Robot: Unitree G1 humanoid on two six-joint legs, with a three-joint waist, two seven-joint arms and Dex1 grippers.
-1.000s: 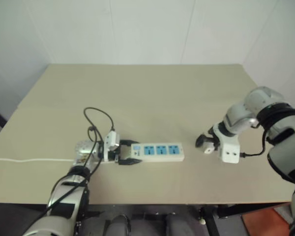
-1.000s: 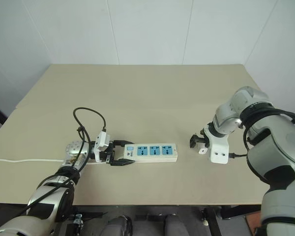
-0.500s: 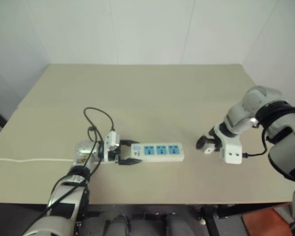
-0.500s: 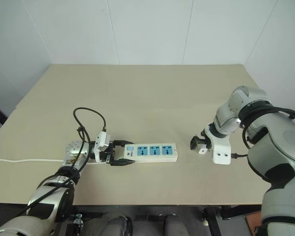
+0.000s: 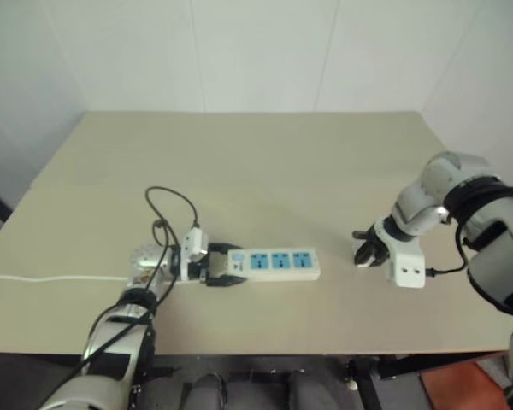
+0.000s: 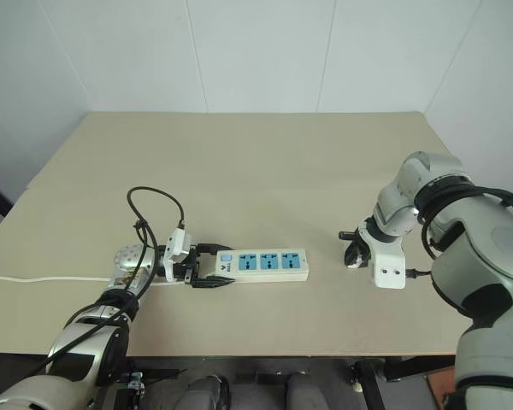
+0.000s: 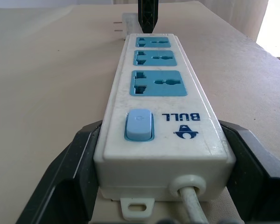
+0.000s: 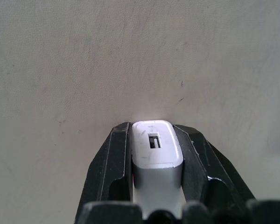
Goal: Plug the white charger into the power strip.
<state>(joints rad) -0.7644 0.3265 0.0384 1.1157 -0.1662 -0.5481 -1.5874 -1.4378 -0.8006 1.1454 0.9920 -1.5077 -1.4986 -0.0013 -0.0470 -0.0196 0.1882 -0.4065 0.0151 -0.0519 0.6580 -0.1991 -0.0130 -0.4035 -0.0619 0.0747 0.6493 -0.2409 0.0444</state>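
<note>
Table (image 6: 265, 154): we hold one broad beige top carrying everything listed below.

Power strip (image 6: 263, 264): long white bar with three blue socket faces, flat on the near middle part of the table, its switch end towards our left arm. We have it unmoved from a second ago.

Left gripper (image 6: 207, 268): clenched on the switch end of the power strip, one black finger (image 7: 67, 179) against each long side, steadying it as before.

Right gripper (image 6: 356, 254): pointing down at the table, well to the right of the strip. A second ago its jaws stood wide; now we have them clamped on the white charger.

White charger (image 8: 156, 151): small rounded block, pinched between the right fingers (image 8: 109, 168), its slotted end face showing, on or just above the tabletop; we cannot tell which.

We judge the pick-up made; lifting, carrying and seating the charger in a blue socket remain.
</note>
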